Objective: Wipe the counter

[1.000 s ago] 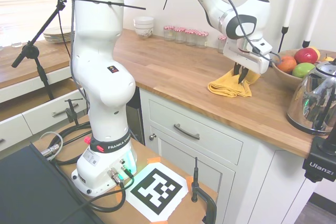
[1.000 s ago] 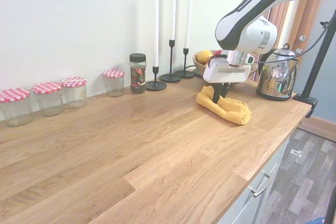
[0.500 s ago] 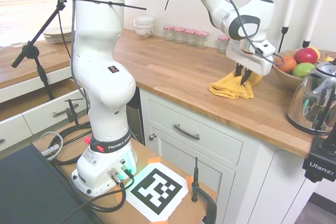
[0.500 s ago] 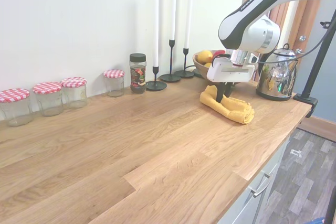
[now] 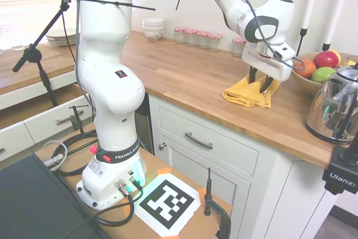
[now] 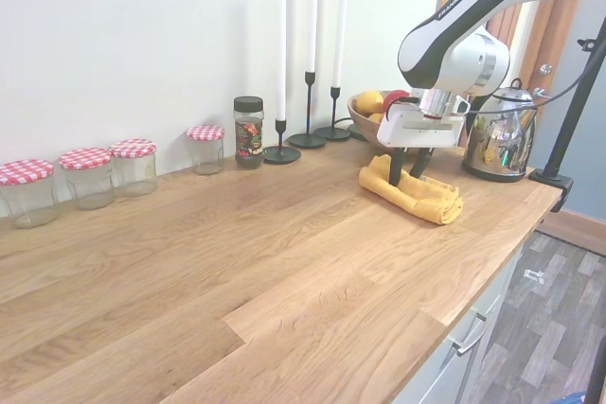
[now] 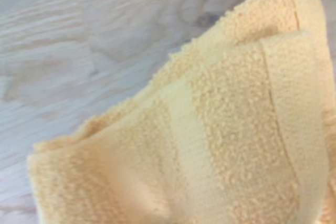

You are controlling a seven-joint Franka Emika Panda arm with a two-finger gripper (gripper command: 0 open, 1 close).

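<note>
- The gripper (image 5: 262,82) was seen with its jaws spread apart, straddling the far end of a folded yellow towel (image 6: 413,195).
- The towel lay on the butcher-block counter (image 6: 237,262), near the fruit bowl (image 5: 305,79), its long axis running across the counter's width.

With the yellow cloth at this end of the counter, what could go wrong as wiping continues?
1. The hand stands open over the yellow cloth, fingers spread, so the cloth may slip out or bunch up instead of sliding.
2. The fruit bowl and kettle stand close by; a stroke that way could knock them.
3. The cloth lies folded, not flat, so it may wipe only a narrow strip of the counter.
</note>
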